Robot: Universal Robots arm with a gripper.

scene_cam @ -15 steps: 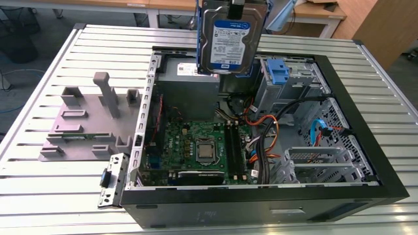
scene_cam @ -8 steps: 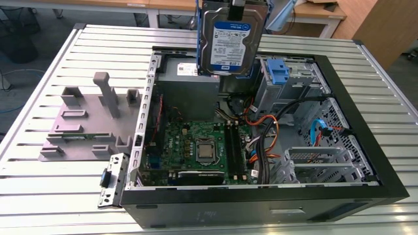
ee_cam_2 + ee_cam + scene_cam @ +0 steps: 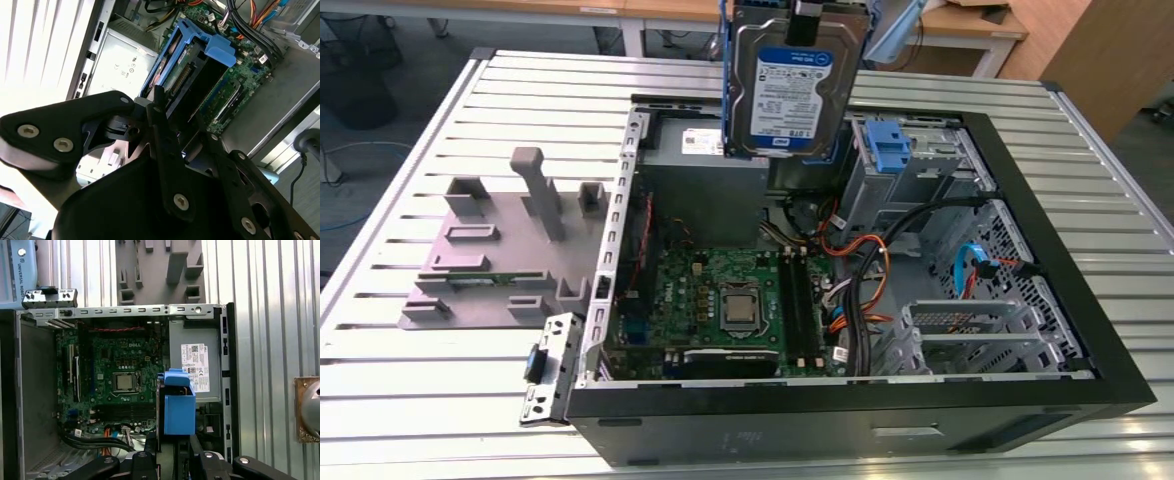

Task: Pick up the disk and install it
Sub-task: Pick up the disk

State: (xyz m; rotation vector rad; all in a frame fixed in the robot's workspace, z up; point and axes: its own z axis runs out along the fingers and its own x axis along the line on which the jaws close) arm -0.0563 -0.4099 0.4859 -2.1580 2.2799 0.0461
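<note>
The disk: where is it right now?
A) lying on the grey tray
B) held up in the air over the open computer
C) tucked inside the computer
B: the hand grips the disk, which hangs above the open computer case.

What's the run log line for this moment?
gripper: shut on disk | disk: upright, held over open computer case | installed: not yet
</note>
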